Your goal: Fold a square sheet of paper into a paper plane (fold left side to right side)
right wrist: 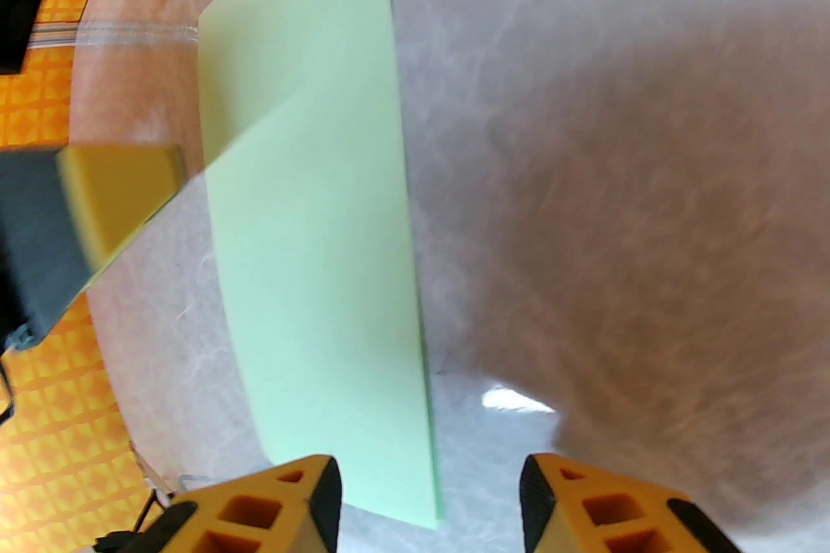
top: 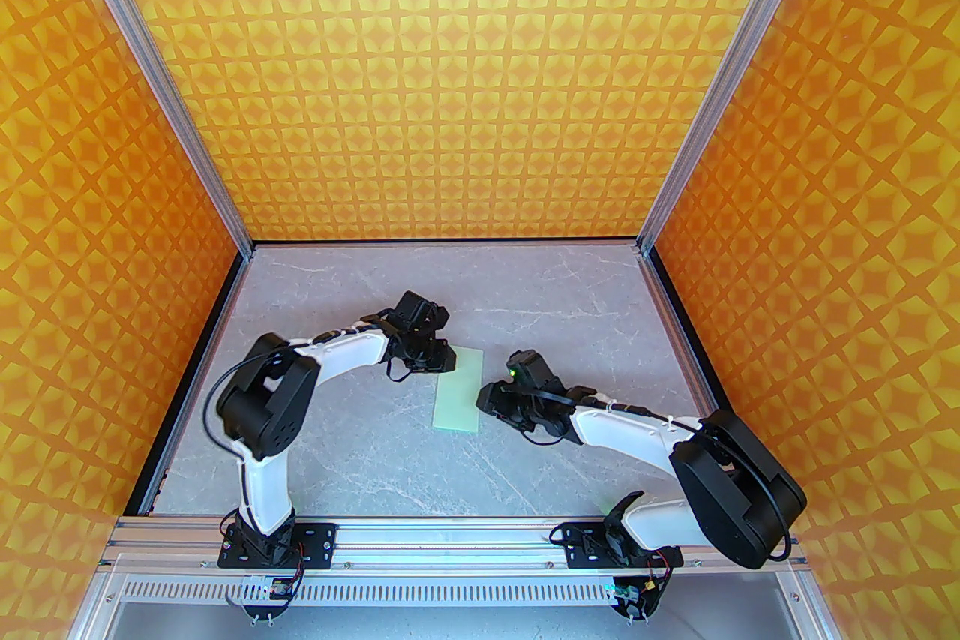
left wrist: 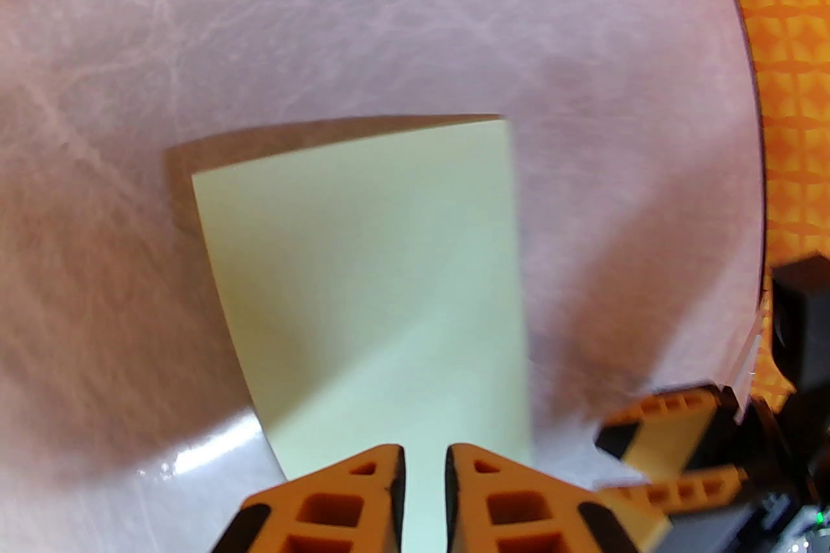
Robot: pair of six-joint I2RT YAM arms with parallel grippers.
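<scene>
Rail: a metal rail [top: 450, 536] runs along the bottom of the overhead frame. The left arm [top: 259, 412] is bolted on at lower left and the right arm [top: 637, 427] at lower right.
Right end effector [right wrist: 431, 469]: just right of centre in the overhead frame, at the right long edge of the sheet of paper. Its fingers stand about half open and grip nothing. In its own wrist view that edge of the sheet runs down into the gap, about midway between the fingers.
Sheet of paper [top: 459, 393]: pale mint green, at the centre of the overhead frame, between the two end effectors. It shows as a narrow rectangle, longer than wide, lying on the table with its long sides running from low to high in the frame and leaning slightly right.
Left end effector [left wrist: 425, 456]: just above and left of the sheet in the overhead frame, at its upper left corner. The fingers are nearly together with a thin slit between them, and the sheet shows through the slit. Whether they press on it cannot be told.
Table [top: 562, 307]: grey, marble-veined.
Walls [top: 480, 59]: orange and yellow patterned panels fill the upper frame and both sides.
</scene>
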